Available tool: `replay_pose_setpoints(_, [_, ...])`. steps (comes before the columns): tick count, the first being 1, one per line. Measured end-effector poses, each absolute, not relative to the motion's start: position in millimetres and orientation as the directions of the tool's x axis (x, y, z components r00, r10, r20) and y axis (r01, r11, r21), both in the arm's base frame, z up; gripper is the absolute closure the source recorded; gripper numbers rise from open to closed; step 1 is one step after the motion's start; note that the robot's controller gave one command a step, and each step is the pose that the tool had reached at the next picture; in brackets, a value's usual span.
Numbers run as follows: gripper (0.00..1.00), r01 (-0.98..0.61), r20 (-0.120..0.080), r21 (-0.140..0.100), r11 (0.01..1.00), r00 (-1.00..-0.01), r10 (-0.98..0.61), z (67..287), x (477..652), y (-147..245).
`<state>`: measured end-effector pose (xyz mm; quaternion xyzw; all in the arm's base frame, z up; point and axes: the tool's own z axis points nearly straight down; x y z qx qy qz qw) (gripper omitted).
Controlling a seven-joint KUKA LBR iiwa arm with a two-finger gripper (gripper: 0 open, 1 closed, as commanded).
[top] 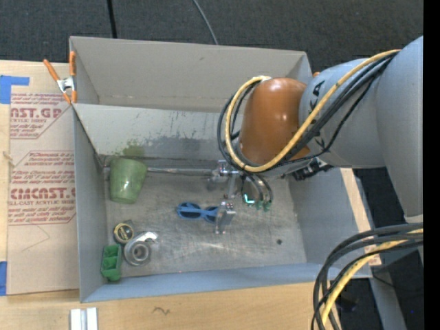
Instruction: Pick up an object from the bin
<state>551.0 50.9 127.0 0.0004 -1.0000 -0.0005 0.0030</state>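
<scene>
Jaws at right end of blue plastic piece (190, 212) on bin (206, 275) floor; open or closed unclear.

The bin (185, 126) is grey metal, matt, with scratches and dull marks on its floor. The cup (127, 179) near the left wall looks like smooth pale green plastic, a little see-through. The blue thing (190, 212) in the middle of the floor seems glossy plastic. In the front left corner, the green block (111, 262) is plastic and the ring (139, 251) beside it shines like metal. The cover (271, 119) on the arm is glossy orange.
</scene>
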Motion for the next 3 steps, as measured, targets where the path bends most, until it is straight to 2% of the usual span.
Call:
replay_pose_setpoints(1, [0.00, -0.011, -0.008, 0.001, 1.000, -1.000, -0.011, 70.7, 553.8, 47.2])
replay_pose_setpoints(2, [1.00, -0.012, -0.002, 0.002, 1.000, -1.000, -0.012, 74.3, 553.6, 47.7])
replay_pose_setpoints(3, [1.00, -0.195, -0.010, -0.003, 0.981, -0.981, -0.195, 254.7, 533.5, -28.4])
